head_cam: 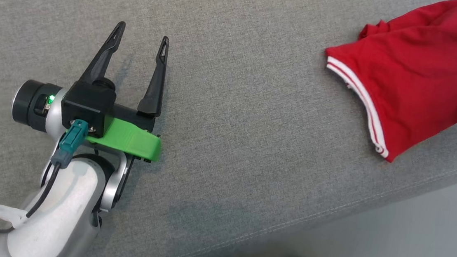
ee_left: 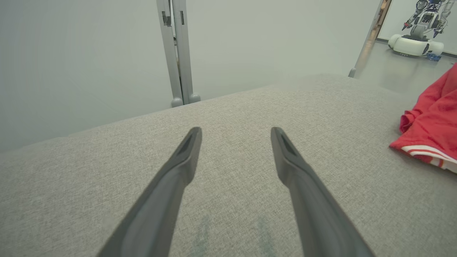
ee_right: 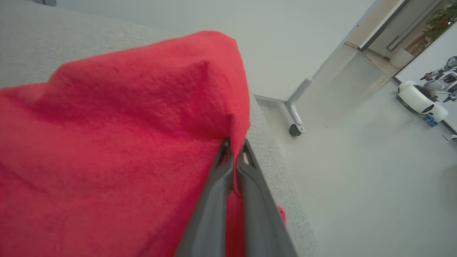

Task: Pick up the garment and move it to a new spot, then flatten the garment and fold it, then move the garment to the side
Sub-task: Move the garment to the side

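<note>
The garment [head_cam: 419, 75] is red with white stripes along a sleeve hem, bunched at the head view's upper right on the grey cushion [head_cam: 234, 104]. My right gripper [ee_right: 234, 146] is shut on a fold of the garment [ee_right: 117, 135], the red cloth pinched between its two fingers and draped over them near the cushion's edge. My left gripper [head_cam: 142, 36] hovers open over bare grey fabric at the left, well apart from the garment. In the left wrist view the left gripper [ee_left: 235, 132] has nothing between its fingers, and the garment [ee_left: 433, 125] lies at the right edge.
The cushion's front seam [head_cam: 329, 207] runs diagonally, with pale floor [head_cam: 408, 243] beyond it. A metal frame leg [ee_right: 296, 110] on a caster stands on the floor. Another robot [ee_left: 417, 32] is parked far off. A grey post [ee_left: 176, 53] rises behind the cushion.
</note>
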